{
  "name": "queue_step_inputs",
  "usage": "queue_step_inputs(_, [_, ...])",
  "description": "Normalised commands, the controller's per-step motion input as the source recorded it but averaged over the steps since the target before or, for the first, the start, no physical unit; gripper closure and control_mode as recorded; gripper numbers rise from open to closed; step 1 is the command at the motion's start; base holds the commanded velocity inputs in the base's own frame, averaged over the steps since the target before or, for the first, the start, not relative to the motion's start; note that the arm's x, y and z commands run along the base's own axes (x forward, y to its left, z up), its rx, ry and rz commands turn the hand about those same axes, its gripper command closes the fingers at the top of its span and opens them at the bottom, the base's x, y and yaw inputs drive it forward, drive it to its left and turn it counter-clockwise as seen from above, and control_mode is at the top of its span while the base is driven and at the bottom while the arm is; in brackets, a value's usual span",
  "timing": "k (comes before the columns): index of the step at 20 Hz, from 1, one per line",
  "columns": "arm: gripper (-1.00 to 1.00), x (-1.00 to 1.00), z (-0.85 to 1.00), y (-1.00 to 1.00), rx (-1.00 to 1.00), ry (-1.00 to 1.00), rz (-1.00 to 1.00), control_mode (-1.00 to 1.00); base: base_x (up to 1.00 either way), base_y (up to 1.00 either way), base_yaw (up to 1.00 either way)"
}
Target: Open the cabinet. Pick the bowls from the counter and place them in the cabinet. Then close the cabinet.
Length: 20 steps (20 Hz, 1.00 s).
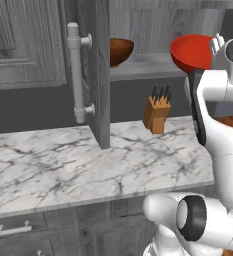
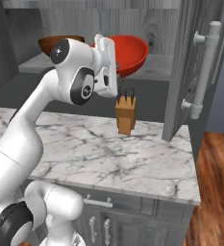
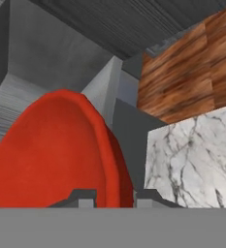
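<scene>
2 bowls at the open cabinet (image 1: 100, 75): brown bowl (image 1: 120, 50) sits on the inner shelf (image 1: 143, 65); red bowl (image 2: 130, 53) tilted, clenched by its rim in the claw (image 3: 115, 196), just above shelf. Knife block (image 2: 126, 114) on worktop (image 1: 63, 165).

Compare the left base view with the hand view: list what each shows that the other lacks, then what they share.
Left base view alone: the dark brown wooden bowl on the grey inner shelf of the dark grey wood-grain wall cabinet, the cabinet's long silver bar handle, and the tan knife block.

Hand view alone: the pincer, shut on the rim of the glossy red bowl, and a patch of wooden floor.

Both: the red bowl and the white marble counter.
</scene>
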Motion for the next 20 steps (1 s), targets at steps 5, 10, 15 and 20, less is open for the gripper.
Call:
queue_step_inputs(5, [1.0, 0.45, -0.08, -0.09, 0.03, -0.04, 0.0, -1.0, 0.0, 0.0, 0.0])
queue_step_inputs(10, [1.0, 0.4, -0.11, -0.1, 0.04, 0.0, 0.0, -1.0, 0.0, 0.0, 0.0])
queue_step_inputs(15, [1.0, 0.47, -0.08, -0.05, 0.01, 0.0, 0.0, -1.0, 0.0, 0.0, 0.0])
queue_step_inputs(20, [1.0, 0.38, 0.0, -0.1, 0.01, 0.0, 0.01, -1.0, 0.0, 0.0, 0.0])
